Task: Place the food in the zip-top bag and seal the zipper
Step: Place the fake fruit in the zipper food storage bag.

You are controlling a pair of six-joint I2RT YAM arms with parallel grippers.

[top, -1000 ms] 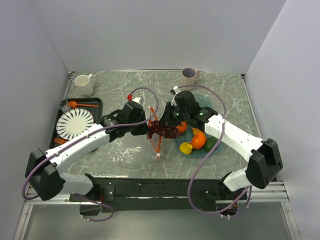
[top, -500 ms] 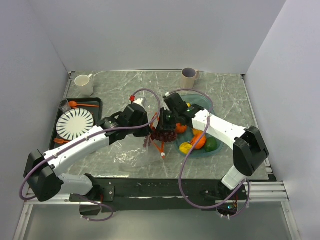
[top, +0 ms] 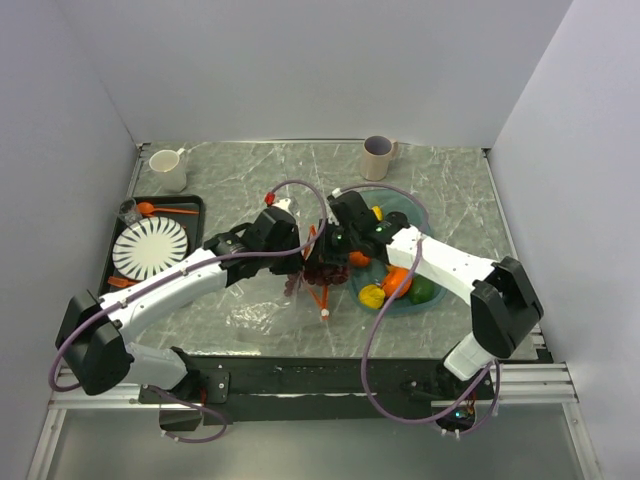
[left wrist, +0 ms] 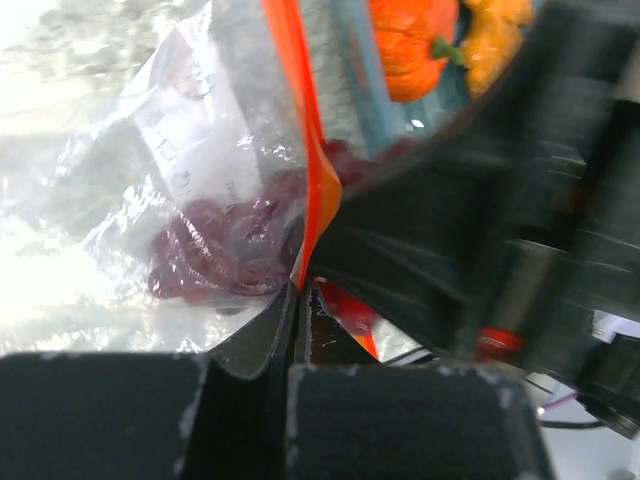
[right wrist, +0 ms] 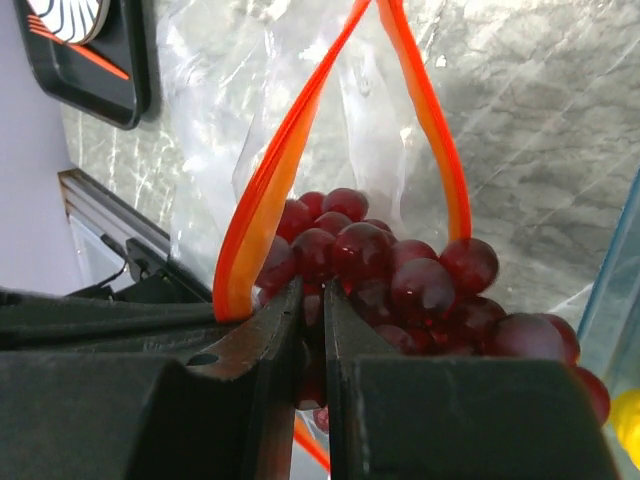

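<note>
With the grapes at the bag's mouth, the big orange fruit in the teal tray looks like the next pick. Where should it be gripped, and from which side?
Probably the orange fruit across its round middle, from straight above, with fingers on its far and near sides. The yellow lemon and green fruit crowd its left and right in the teal tray, so only the top looks free.

We see a grey marbled table [top: 455,190]. A white mug [top: 167,169] stands at its far left corner, and a beige cup [top: 378,157] stands near the middle of the far edge. A black tray [top: 194,207] lies on the left side and a translucent teal tray [top: 408,198] on the right half. Between the two trays, the lower part of the clear zip-top bag [top: 260,309] rests on the surface.
</note>
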